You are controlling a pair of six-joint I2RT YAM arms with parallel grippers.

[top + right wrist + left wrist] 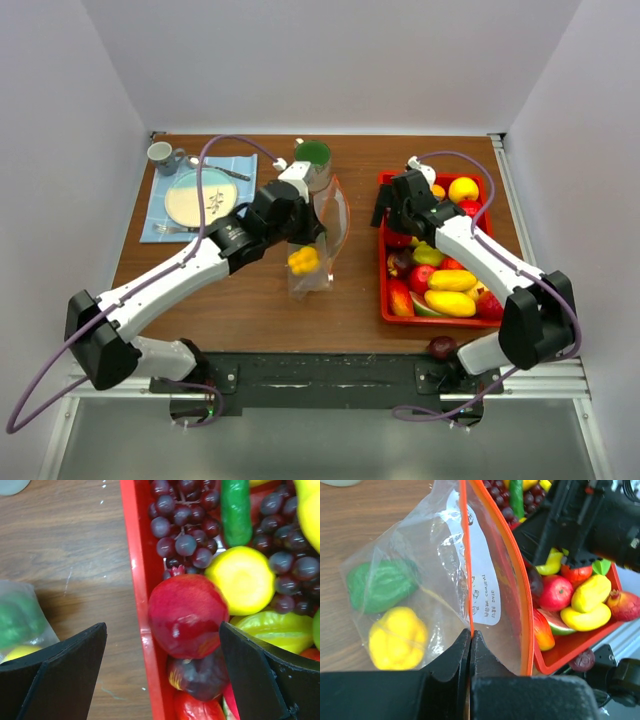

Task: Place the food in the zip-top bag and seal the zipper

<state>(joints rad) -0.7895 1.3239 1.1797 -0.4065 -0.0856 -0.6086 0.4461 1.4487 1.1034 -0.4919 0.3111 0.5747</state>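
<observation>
The left gripper (470, 632) has its fingers pressed together on the orange-red zipper (465, 555), pinching one lip of the zip-top bag (420, 540). To my eye that grip is there to lift the lip away from the other and keep the mouth gaping toward the tray. The bag hangs over the wooden table (250, 300) between the two arms, its closed end towards the near edge. Inside it I count two pieces of food: one green piece (380, 585) and one yellow piece (397, 637), side by side at the bottom. The right gripper (162, 630) hangs with its fingers spread wide and nothing between them touched. One finger sits outside the wall of the red tray (137, 580) and the other over the fruit, with a round red fruit (187, 615) just below the gap, so I'd guess that is the next pick. There is one tray, and it is piled too thick to count exactly: a bunch of dark grapes (182, 525), several yellow and red pieces, and a green one. One dark fruit (441, 347) lies alone on the table by the right arm's base. The zipper is not yet sealed.
</observation>
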